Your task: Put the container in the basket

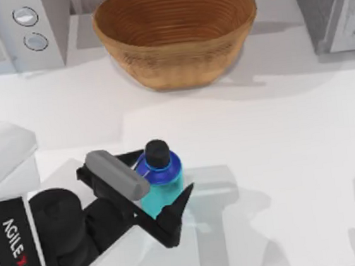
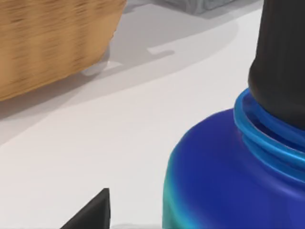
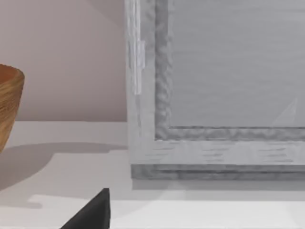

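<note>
1. The left gripper [image 1: 158,192] of the AgileX pair stood at the near-left part of the white table [image 1: 279,128], its two dark fingers spread either side of the container [image 1: 160,179], one by the bottle's far-left side, the other [image 1: 176,212] by its near-right side.
2. The container stood upright on the table, black cap [image 1: 157,152] up, blue shoulder below it and turquoise body showing between the fingers; whether the pads were already touching the body could not be told from above, so the grip read as open around it, not yet clamped.
3. In the left wrist view the container's blue shoulder [image 2: 224,176] and cap [image 2: 281,57] loomed very close, with the basket's wall [image 2: 47,43] farther off across bare table.
4. The basket [image 1: 177,34] sat at the far middle of the table, well apart from the container, between a grey appliance with two dials [image 1: 21,32] at the far left and a grey box [image 1: 332,5] at the far right.
5. The step in hand appeared to be the grasp itself; the container had not yet left the table.
6. The next move likely called for closing the fingers squarely on the turquoise body, lifting it high enough to clear the basket's rim, then carrying it forward over the bowl.
7. The right arm's wrist camera faced the grey box [image 3: 214,86] and an edge of the basket [image 3: 9,105], suggesting it was parked.
</note>
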Robot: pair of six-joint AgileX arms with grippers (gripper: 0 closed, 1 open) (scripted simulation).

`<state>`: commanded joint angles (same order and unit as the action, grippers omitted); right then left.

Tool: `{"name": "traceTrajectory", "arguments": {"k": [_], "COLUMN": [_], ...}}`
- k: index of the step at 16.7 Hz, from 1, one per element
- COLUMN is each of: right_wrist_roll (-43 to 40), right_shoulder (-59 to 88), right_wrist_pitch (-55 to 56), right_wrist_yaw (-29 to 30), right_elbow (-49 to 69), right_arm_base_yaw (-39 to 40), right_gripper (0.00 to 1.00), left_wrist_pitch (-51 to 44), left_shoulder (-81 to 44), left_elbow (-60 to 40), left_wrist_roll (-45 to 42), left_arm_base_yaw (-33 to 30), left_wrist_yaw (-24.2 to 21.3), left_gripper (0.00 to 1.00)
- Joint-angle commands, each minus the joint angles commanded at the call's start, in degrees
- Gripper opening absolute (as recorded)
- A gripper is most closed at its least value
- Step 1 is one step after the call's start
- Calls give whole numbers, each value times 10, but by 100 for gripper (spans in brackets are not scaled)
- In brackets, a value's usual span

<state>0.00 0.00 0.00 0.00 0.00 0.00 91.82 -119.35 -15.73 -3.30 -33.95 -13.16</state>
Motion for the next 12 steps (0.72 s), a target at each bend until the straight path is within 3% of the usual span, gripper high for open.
{"name": "traceTrajectory", "arguments": {"k": [5, 12], "right_wrist_roll": [0, 0], "right_shoulder": [0, 0], "right_wrist_pitch": [0, 0], "right_wrist_yaw": [0, 0], "right_elbow": [0, 0], "right_arm_base_yaw": [0, 0], "right_gripper": [100, 100], "left_wrist_pitch": [-1, -1], "left_shoulder": [0, 0], "left_elbow": [-2, -2], "left_wrist_roll": [0, 0], "left_arm_base_yaw": [-1, -1], "left_wrist_yaw": [1, 1], "left_gripper": [100, 47]}}
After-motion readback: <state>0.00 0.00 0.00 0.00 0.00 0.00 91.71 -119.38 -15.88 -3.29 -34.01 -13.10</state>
